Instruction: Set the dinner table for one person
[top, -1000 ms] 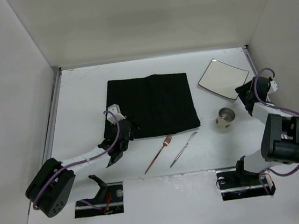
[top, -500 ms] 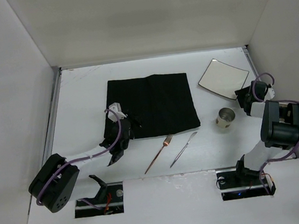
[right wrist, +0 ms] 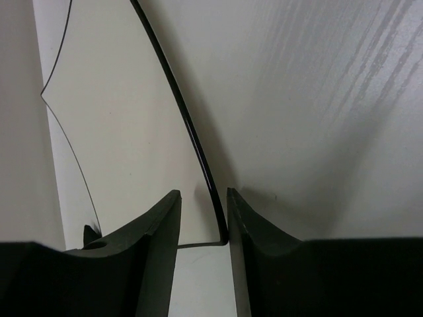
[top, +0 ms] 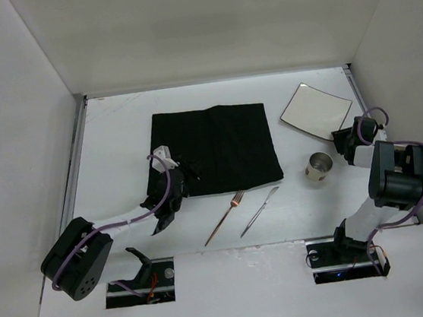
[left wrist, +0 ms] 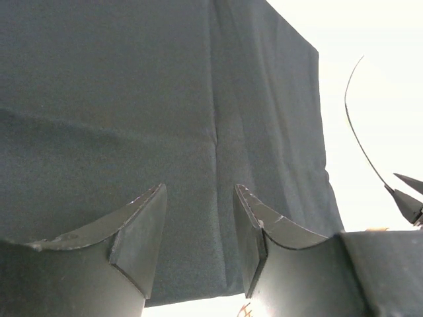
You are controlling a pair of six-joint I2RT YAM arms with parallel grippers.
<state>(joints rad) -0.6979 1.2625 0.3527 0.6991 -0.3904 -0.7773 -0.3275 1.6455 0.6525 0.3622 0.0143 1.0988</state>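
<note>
The dinner table (top: 114, 139) is the big white surface. A black cloth mat (top: 218, 148) lies at its middle. A square pale plate (top: 315, 108) sits at the far right, and a metal cup (top: 319, 167) stands just near of it. A copper fork (top: 226, 216) and a silver knife (top: 260, 209) lie near the mat's near edge. My left gripper (top: 179, 179) is open and empty over the mat's near-left part (left wrist: 132, 99). My right gripper (top: 345, 142) is open, and the near-right corner of the plate (right wrist: 132, 132) lies between its fingers, its dark rim against the right finger.
Metal rails run along the table's left side (top: 75, 166) and right side (top: 352, 81). White walls close in the left, far and right sides. Both arm bases stand at the near edge.
My right gripper has come nearer and lower, down to the plate's near-right corner. My left gripper has shifted slightly over the mat's near-left part.
</note>
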